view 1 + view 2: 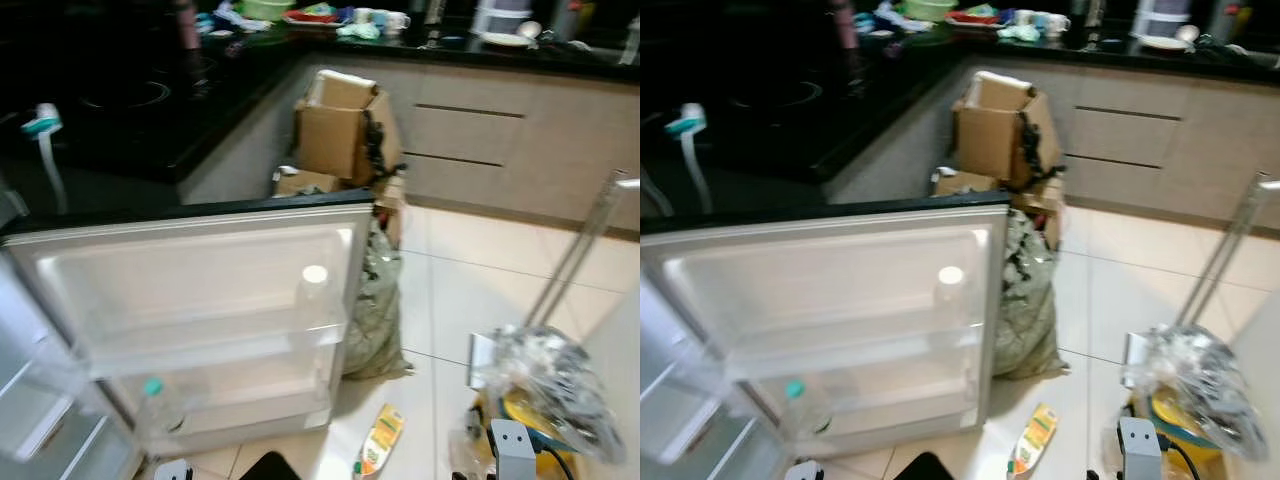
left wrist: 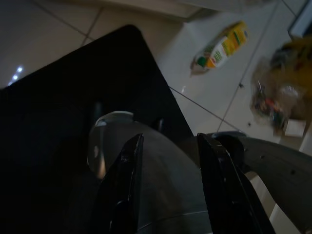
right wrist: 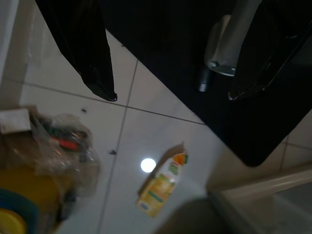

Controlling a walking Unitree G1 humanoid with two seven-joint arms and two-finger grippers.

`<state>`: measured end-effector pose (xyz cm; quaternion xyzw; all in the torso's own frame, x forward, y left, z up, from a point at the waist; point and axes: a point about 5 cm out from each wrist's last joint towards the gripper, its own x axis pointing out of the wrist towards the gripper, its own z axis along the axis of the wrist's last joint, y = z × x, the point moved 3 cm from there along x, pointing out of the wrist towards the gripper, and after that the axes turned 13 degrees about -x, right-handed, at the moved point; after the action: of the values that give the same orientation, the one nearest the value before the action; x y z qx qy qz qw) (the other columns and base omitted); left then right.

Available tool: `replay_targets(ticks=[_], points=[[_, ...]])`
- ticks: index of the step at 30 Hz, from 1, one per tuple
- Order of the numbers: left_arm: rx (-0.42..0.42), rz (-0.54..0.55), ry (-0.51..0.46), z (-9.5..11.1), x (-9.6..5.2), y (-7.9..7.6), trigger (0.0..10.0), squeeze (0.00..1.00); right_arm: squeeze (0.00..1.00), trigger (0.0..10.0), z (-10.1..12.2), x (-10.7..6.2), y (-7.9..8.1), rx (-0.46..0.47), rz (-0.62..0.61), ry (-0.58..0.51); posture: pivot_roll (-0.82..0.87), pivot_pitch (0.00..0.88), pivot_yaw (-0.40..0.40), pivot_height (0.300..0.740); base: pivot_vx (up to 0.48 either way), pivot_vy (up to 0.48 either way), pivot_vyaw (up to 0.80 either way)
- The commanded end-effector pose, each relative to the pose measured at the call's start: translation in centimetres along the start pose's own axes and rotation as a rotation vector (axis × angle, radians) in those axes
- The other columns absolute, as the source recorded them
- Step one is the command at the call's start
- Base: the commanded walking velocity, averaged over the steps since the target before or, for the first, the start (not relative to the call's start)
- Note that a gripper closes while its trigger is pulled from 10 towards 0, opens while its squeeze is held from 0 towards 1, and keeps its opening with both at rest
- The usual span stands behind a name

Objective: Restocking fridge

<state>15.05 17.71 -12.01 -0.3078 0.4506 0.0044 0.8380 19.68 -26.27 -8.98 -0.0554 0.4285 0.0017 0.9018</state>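
Open fridge door is seen at left-centre, juice carton lying lower-centre on floor, judged light, slightly squashable, best gripped across its flat sides; left gripper and right gripper are both spread, empty.

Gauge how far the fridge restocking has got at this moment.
Done: the white fridge door stands open, with a white-capped clear bottle and a teal-capped clear bottle in its shelves. In hand: nothing; both grippers look open. Left: the orange-and-green juice carton lies on the tiled floor.
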Motion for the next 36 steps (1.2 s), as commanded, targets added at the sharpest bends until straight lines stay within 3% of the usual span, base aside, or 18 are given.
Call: replay_targets(ticks=[1, 12, 20, 34, 36], points=[[-0.008, 0.022, 0.033, -1.0, -0.4, 0.7, 10.0, 0.00, 0.00, 10.0, -0.6, -0.2, 0.1, -0.003, 0.007, 0.010, -0.05, 0.039, -0.034, 0.740, 0.000, 0.000, 0.75], [0.003, 0.002, 0.045, -1.0, -0.4, 0.5, 10.0, 0.00, 0.00, 10.0, -0.4, -0.1, 0.0, -0.023, 0.010, 0.003, -0.05, 0.036, -0.033, 0.740, 0.000, -0.039, 0.75], [0.003, -0.007, 0.058, -1.2, -0.4, 0.4, 10.0, 0.00, 0.00, 10.0, -0.4, -0.1, -0.2, -0.034, -0.008, 0.023, -0.05, 0.033, -0.035, 0.740, 0.000, -0.467, 0.00], [-0.014, 0.022, 0.042, -1.1, -0.4, 0.7, 10.0, 0.00, 0.00, 10.0, 0.0, -0.2, -1.3, -0.009, -0.065, 0.003, -0.05, 0.038, -0.038, 0.740, 0.000, 0.000, 0.00], [-0.014, 0.022, 0.041, -1.1, -0.4, 0.7, 10.0, 0.00, 0.00, 10.0, 2.2, -0.3, -3.0, 0.077, -0.115, -0.088, -0.05, 0.039, -0.036, 0.740, 0.000, 0.000, 0.00]])
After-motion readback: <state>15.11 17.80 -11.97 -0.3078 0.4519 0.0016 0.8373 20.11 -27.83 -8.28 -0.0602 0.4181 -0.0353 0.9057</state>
